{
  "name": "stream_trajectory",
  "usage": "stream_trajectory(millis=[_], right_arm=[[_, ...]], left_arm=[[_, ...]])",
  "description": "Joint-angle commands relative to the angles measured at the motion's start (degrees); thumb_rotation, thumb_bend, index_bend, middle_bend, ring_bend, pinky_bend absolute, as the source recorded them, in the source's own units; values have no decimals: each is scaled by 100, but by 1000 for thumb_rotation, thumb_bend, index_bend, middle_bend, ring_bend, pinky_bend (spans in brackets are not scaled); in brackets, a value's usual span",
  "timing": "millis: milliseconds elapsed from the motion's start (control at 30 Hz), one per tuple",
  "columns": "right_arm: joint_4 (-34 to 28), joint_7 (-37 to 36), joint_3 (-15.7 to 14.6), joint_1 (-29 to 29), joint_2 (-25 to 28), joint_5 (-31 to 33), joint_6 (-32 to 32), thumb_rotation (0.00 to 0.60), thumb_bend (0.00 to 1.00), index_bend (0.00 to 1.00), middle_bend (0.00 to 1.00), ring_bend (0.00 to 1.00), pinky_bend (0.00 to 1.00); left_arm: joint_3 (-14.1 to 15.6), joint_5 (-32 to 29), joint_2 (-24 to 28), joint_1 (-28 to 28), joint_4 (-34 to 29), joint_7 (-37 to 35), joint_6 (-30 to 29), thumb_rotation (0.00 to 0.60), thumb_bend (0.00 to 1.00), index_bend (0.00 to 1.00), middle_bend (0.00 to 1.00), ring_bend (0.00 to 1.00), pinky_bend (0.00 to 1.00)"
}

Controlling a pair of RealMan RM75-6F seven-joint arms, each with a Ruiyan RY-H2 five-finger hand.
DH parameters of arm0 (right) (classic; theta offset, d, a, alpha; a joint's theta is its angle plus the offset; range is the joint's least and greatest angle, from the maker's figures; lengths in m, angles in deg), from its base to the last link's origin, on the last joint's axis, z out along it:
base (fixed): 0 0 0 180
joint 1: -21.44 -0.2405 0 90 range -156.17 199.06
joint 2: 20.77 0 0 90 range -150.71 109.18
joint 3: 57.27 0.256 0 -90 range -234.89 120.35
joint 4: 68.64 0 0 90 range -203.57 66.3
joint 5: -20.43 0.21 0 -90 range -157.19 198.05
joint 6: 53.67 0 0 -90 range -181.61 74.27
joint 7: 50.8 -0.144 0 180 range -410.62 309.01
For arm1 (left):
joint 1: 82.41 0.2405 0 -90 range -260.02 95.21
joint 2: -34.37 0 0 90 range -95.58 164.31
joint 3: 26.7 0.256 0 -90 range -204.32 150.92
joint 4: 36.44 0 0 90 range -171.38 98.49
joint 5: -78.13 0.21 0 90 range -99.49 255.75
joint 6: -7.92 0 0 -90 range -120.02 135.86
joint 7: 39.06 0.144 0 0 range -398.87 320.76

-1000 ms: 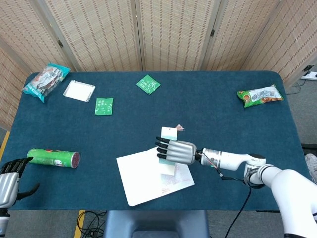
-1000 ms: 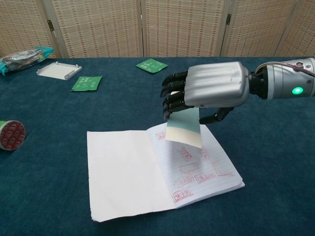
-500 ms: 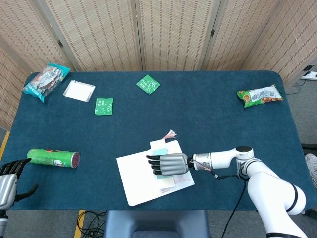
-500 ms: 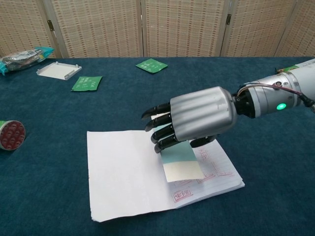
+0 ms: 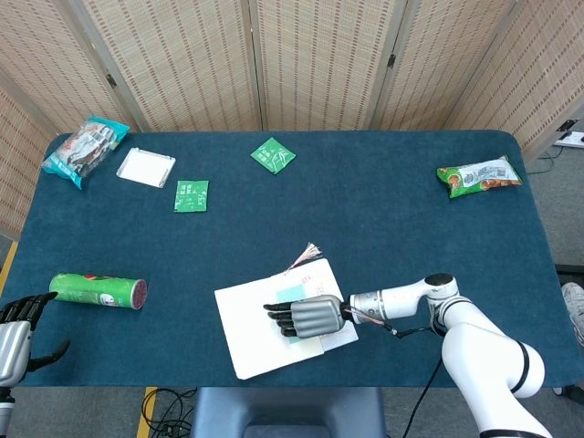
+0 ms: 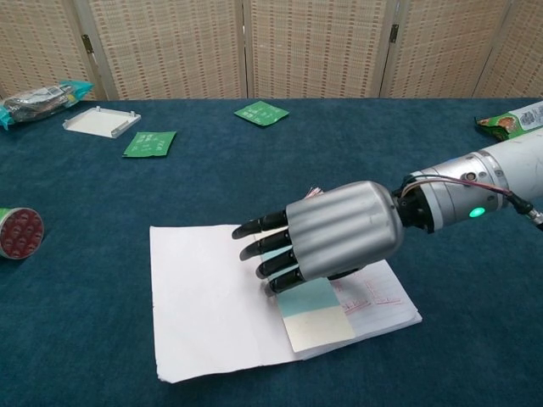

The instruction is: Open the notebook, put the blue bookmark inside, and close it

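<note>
— One notebook [image 6: 221,297] is seen lying open near the table's [image 5: 401,210] near edge. Where is the blue bookmark [image 6: 310,305] found?

— It is laid on the right page, under the right hand [image 6: 339,237]; a grasp cannot be confirmed. The left hand [image 5: 14,333] is held empty, fingers apart, at the far left.

A table [image 5: 383,192] covered in dark blue cloth stands before folding woven-rattan screens [image 5: 310,64]; grey floor [image 5: 557,196] shows at the right, under even light.
</note>
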Motion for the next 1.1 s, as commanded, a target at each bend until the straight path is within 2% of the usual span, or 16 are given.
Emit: stream_trajectory(millis=[33, 233, 367, 733, 1100], right_arm=[[6, 16, -19, 9, 4, 38, -23, 600, 227, 446, 249, 91, 0], [32, 86, -49, 29, 11, 109, -15, 600, 211, 441, 222, 69, 0], [37, 110, -38, 35, 11, 167, 16, 600, 207, 339, 193, 46, 0], [35, 186, -122, 53, 2, 177, 145, 600, 204, 299, 177, 39, 0], [-29, 245, -147, 61, 40, 233, 148, 600, 197, 189, 141, 15, 0]], left_arm=[[1, 1, 1, 6, 7, -10, -4, 600, 253, 195, 237, 180, 181], [4, -4, -14, 6, 23, -16, 17, 600, 254, 194, 237, 180, 181], [-1, -3, -17, 3, 22, -14, 20, 600, 253, 194, 237, 180, 181], [-3, 3, -20, 6, 25, -2, 19, 600, 253, 194, 237, 180, 181], [-4, 12, -19, 9, 18, 2, 16, 600, 253, 193, 237, 180, 181]])
